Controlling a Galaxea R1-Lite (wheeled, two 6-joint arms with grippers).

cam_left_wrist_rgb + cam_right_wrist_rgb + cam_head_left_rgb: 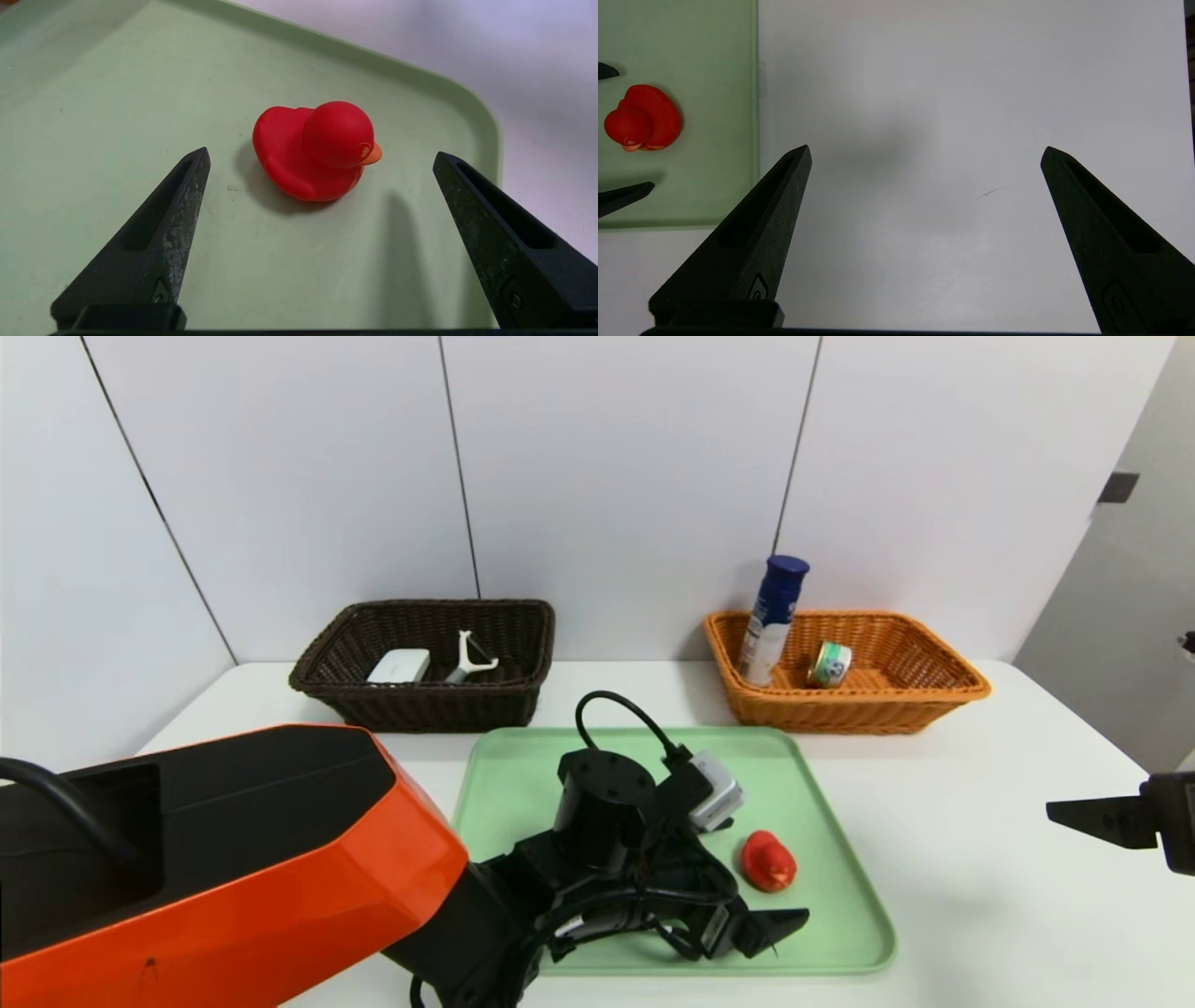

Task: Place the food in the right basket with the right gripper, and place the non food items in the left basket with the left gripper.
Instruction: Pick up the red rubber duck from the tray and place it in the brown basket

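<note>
A small red duck [767,861] [317,151] [642,117] sits on the green tray [523,784]. My left gripper [761,875] [321,155] is open low over the tray, its fingertips flanking the duck's near side without touching it. The dark brown left basket [420,711] holds the white case [399,665] and the peeler [470,658]. In the orange right basket [859,711] the blue bottle [771,621] leans upright beside the tin can [829,665]. My right gripper [1074,817] [924,154] hangs open over bare table, right of the tray.
Both baskets stand against the white wall at the back of the white table [980,896]. The tray's raised rim [486,121] runs just beyond the duck. My orange left arm [233,859] fills the near left corner.
</note>
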